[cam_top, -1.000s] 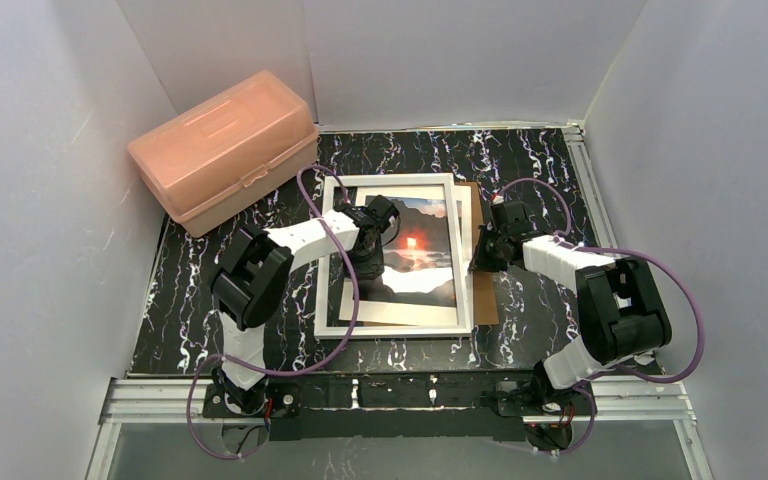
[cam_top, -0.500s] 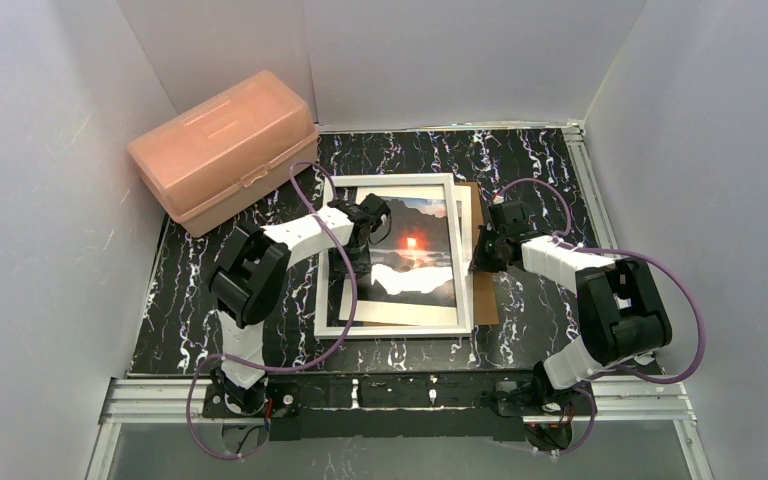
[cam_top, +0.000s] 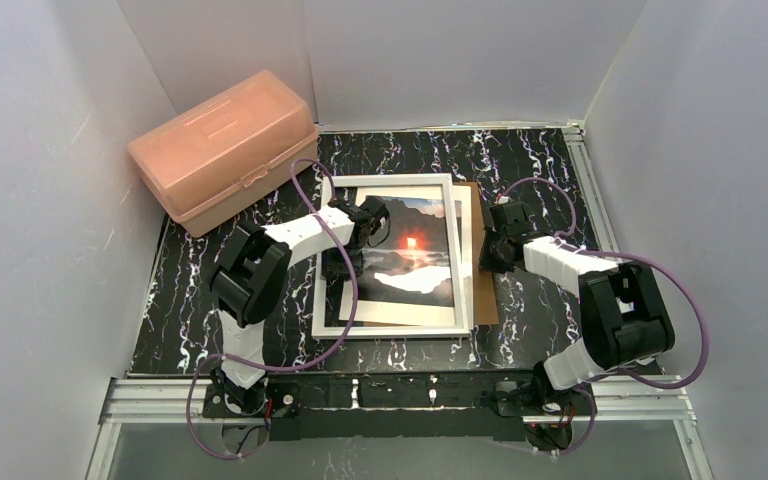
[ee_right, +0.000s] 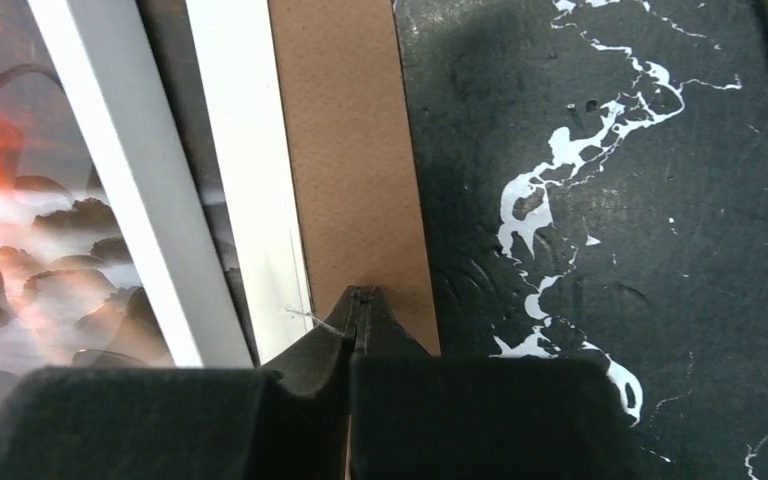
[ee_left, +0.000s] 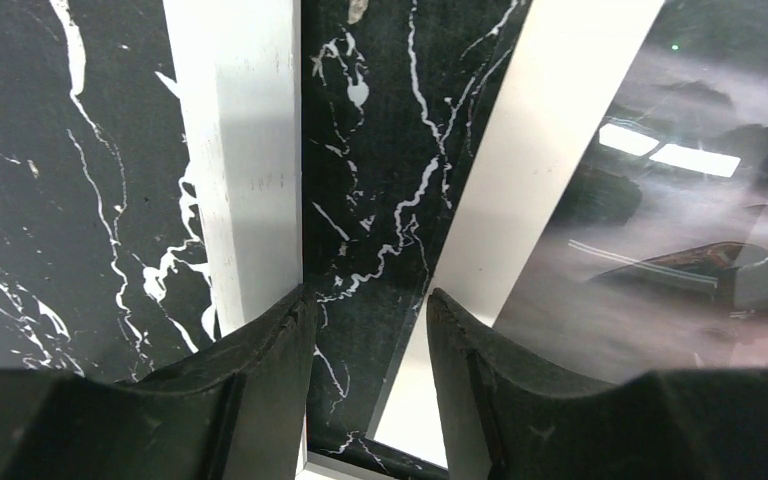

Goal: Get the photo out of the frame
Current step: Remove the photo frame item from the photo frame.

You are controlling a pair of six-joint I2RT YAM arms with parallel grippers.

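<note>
Your left gripper point(ee_left: 365, 318) has slid leftward off the sunset picture since the earlier frame and now sits at the left side of the frame point(cam_top: 390, 331). The right arm has barely shifted. The photo point(cam_top: 415, 250) lies flat inside the frame's opening, turned a little askew from the white rails, with bare black marble table point(cam_top: 530, 180) showing in a wedge between its white border and the left rail.

In the left wrist view, your pincer is released. One finger point(ee_left: 250, 375) hangs over the inner edge of the frame's left rail and the other over the photo's white border. Only tabletop shows in the gap between them, so nothing is grasped. You cannot tell whether either tip actually touches what lies under it.

Your right gripper point(ee_right: 361, 297) is clenched, tips pressed together with nothing between them. It points down at the brown backing board point(ee_right: 345, 140), which juts out from under the frame's right side, and sits just beside the white right edge. Contact with the board is not clear.

A pink plastic box point(cam_top: 225, 150) sits at the far left corner of the table, its right end close to the frame and the left arm's cable.
</note>
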